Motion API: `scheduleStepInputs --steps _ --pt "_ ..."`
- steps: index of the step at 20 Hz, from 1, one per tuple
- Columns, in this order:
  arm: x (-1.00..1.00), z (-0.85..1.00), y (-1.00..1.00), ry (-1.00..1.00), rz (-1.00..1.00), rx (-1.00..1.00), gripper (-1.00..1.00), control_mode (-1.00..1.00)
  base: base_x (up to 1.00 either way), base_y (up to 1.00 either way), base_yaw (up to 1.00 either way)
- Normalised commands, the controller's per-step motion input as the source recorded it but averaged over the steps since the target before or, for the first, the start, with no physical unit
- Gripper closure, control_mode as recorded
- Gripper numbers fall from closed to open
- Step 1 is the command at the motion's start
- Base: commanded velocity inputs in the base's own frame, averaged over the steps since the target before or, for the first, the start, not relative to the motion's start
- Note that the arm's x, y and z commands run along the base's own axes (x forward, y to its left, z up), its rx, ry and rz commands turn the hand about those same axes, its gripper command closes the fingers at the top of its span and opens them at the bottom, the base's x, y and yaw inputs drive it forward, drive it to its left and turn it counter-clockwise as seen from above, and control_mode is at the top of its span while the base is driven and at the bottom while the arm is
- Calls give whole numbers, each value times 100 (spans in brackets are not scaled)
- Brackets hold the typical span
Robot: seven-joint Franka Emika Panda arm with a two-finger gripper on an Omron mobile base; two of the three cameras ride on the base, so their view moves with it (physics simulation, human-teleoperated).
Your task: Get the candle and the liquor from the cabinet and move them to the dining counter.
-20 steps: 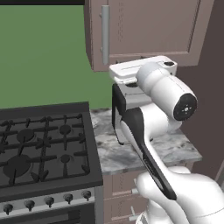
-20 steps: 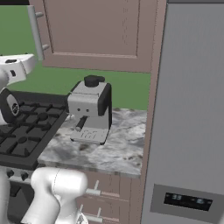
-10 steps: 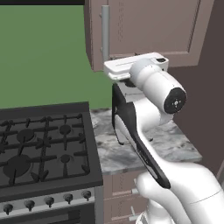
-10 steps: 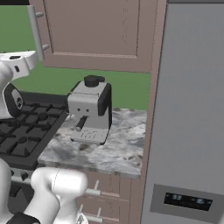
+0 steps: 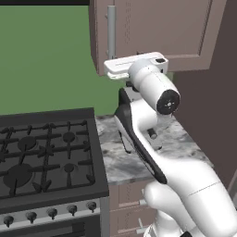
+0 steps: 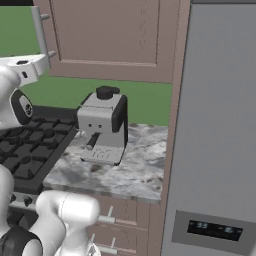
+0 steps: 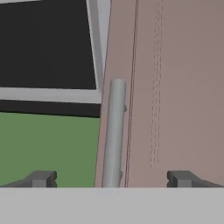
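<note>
Your arm has risen toward the cabinet [image 5: 157, 32]; the tool [image 7: 111, 179] now hangs spread wide, empty, straddling its bar handle [image 7: 114, 131]. Door's shut, so pull next.

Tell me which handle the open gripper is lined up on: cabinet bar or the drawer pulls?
The cabinet bar handle: long, vertical, silver, rising between the gripper fingertips. The drawer pulls are short, horizontal, low under the counter.

No readable text, label or number shows on anything but the fridge's display panel in these views.
</note>
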Motion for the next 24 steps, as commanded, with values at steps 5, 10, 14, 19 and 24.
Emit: scheduleStepInputs --steps 5,10,14,19,24 --pt "34 0 0 -5 -1 0 -100 -100 0 0 0" --pt "25 0 0 0 0 0 -100 -100 0 0 0" --pt "38 0 0 0 0 0 -100 -100 0 0 0" --pt "30 0 0 0 0 0 -100 -100 0 0 0" --pt "33 0 3 0 0 0 -100 -100 0 0 0"
